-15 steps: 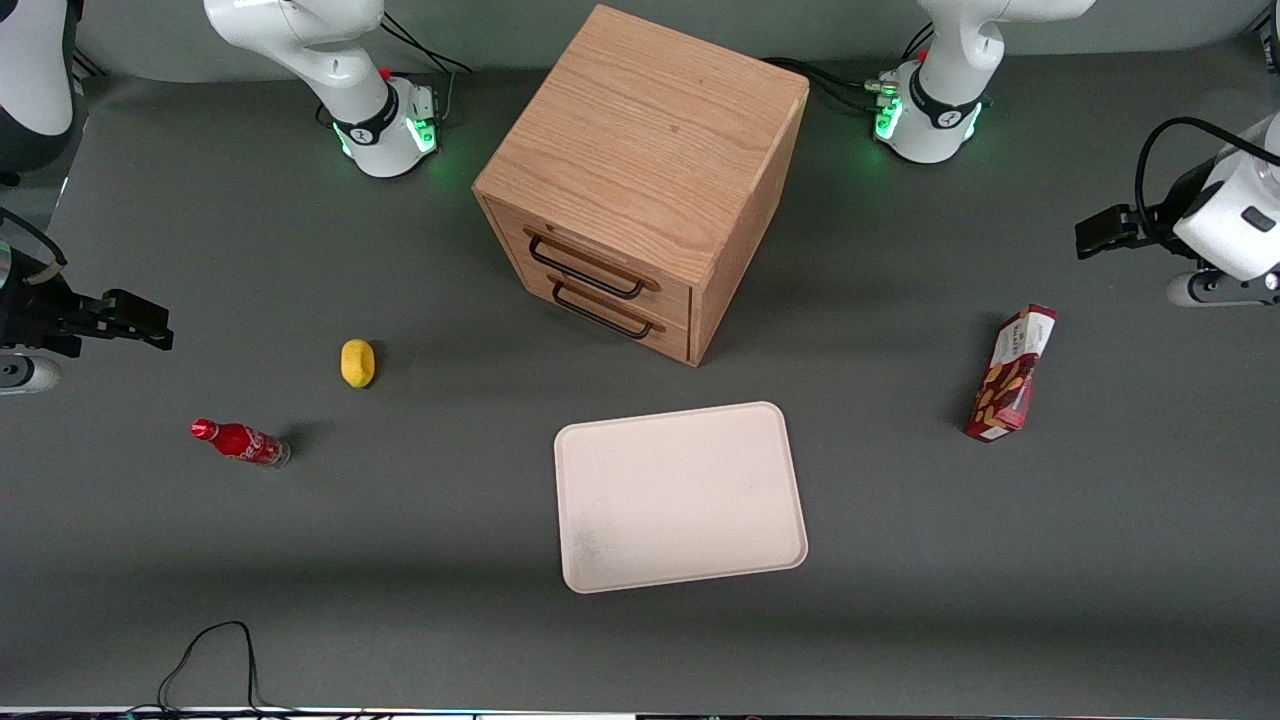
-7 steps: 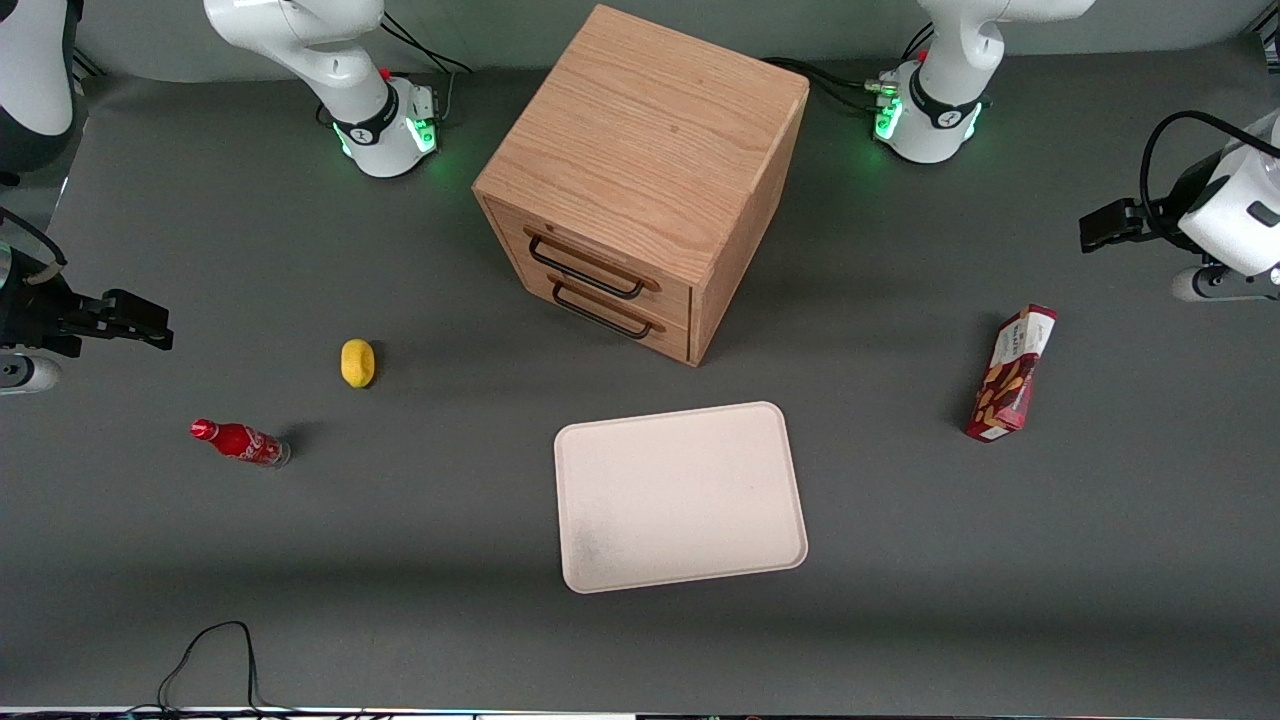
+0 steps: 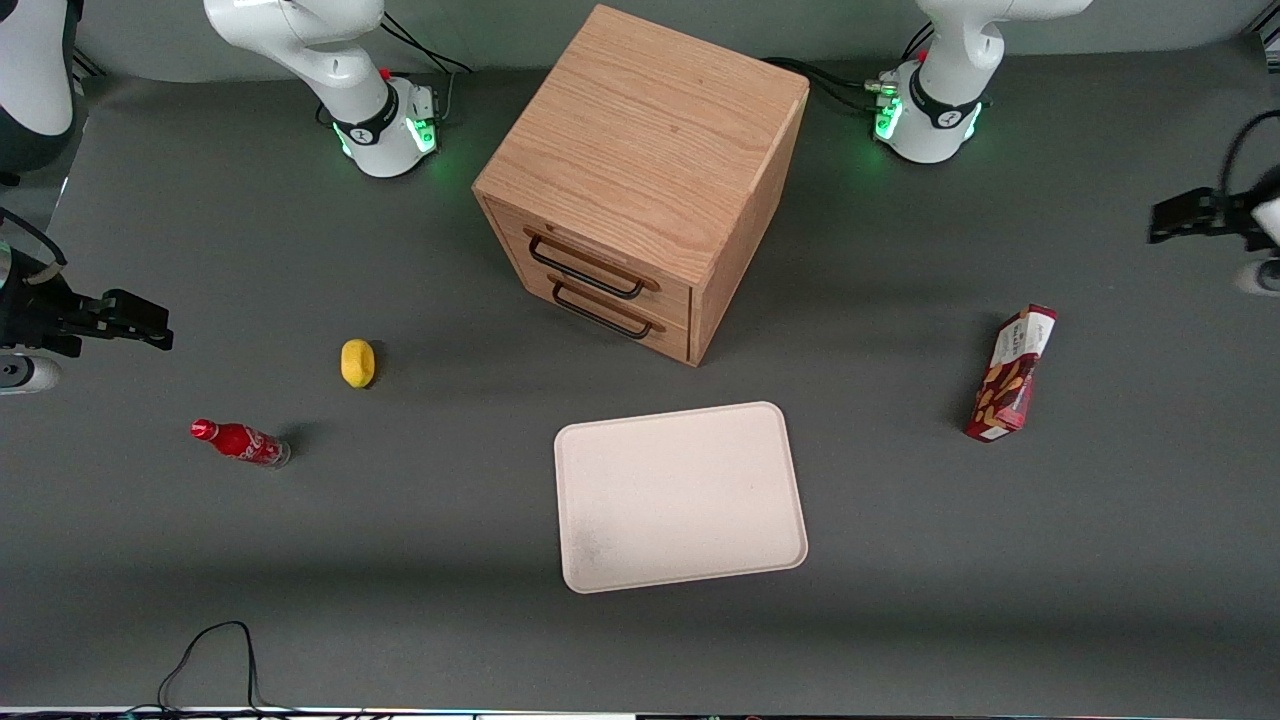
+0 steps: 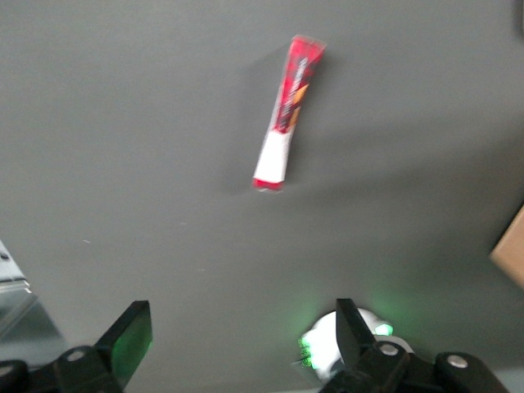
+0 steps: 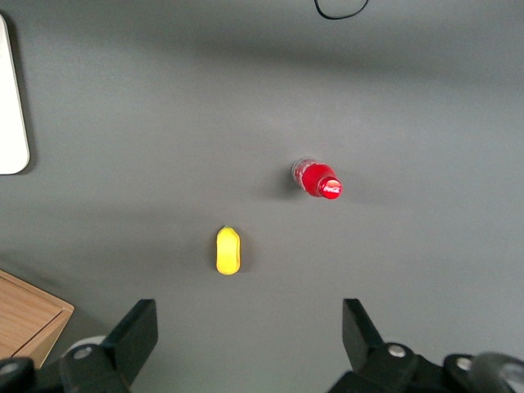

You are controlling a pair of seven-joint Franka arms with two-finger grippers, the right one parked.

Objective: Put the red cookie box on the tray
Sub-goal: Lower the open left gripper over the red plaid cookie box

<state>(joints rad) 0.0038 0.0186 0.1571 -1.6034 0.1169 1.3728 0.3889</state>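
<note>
The box [image 3: 1011,373], long, slim and red with tan cookie pictures and a white end panel, stands on its narrow long side on the table toward the working arm's end. The tray [image 3: 680,496], flat, cream-white, round-cornered, lies well apart, in front of the drawers.

The gripper [image 4: 237,344] hangs high above the table with its fingers spread, the box under it.

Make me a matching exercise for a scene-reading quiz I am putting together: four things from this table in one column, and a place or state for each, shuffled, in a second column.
Things:
1. red cookie box
2. tray
3. end effector
4. lemon

Places or states:
A. open, high above the table, with the box in its wrist view
B. bare, in front of the wooden drawer cabinet
C. on the table toward the working arm's end
D. near the red soda bottle, toward the parked arm's end

Pairs: 1-C, 2-B, 3-A, 4-D
</note>
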